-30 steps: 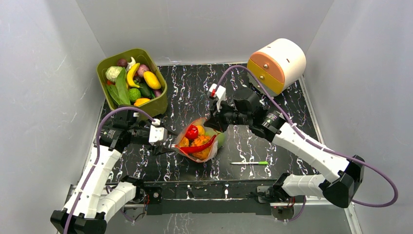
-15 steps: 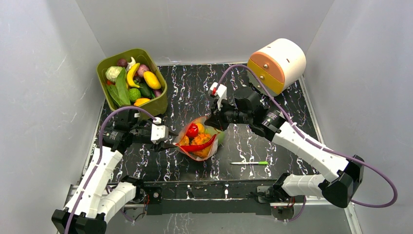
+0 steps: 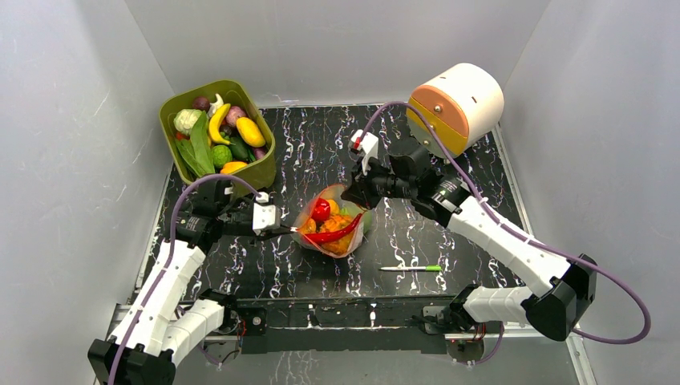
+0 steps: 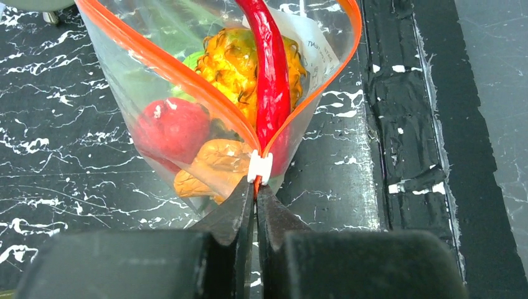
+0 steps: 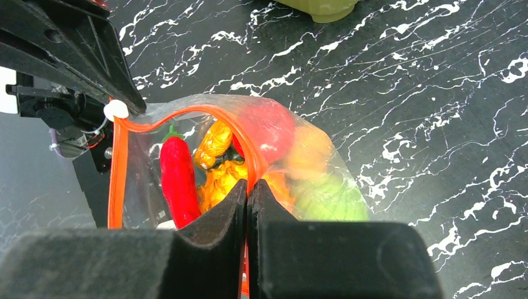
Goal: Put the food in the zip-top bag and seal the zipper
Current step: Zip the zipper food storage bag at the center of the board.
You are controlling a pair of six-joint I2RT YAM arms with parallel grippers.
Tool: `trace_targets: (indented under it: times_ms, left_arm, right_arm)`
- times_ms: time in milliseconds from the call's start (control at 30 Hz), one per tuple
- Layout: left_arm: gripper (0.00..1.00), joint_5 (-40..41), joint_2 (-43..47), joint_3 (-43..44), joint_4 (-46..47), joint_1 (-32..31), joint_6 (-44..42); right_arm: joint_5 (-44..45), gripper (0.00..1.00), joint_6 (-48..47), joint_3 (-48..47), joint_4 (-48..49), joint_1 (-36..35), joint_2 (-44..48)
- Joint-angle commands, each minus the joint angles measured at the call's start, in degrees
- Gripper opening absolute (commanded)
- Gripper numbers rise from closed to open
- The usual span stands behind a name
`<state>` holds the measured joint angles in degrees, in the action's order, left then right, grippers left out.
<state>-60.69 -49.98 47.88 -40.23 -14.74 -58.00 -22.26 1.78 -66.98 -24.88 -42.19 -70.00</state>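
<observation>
Orange zipper (image 5: 114, 180) open | left hand (image 4: 255, 193) pinches slider end (image 4: 259, 168), right hand (image 5: 247, 187) mid-strip | wrist views only

Open bag of toy food, off to the right of the bin.
The clear bag (image 3: 346, 241) is nearer than the green bin (image 3: 258, 172) and to its right, apart from it. Its orange zipper (image 4: 168, 65) gapes in a wide V, with the white slider (image 4: 259, 167) at one end. Inside are a long red chilli (image 4: 271, 75), an orange pineapple (image 4: 233, 62), a red tomato (image 4: 171, 128) and a green piece (image 5: 324, 196). More food (image 3: 218, 128) fills the bin.
</observation>
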Motion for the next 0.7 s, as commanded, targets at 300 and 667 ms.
trace_targets:
  times_ms: [300,667]
  left_arm:
    - [0.0,-3.3,3.3,0.0,21.6,-0.1,28.0]
    - [0.0,-0.3,3.0,-2.0,30.5,0.0,41.1]
  right_arm:
    - [11.8,0.37,-0.4,-6.0,-9.2,0.6,2.3]
    - [11.1,0.54,-7.2,-5.2,-14.4,0.6,6.6]
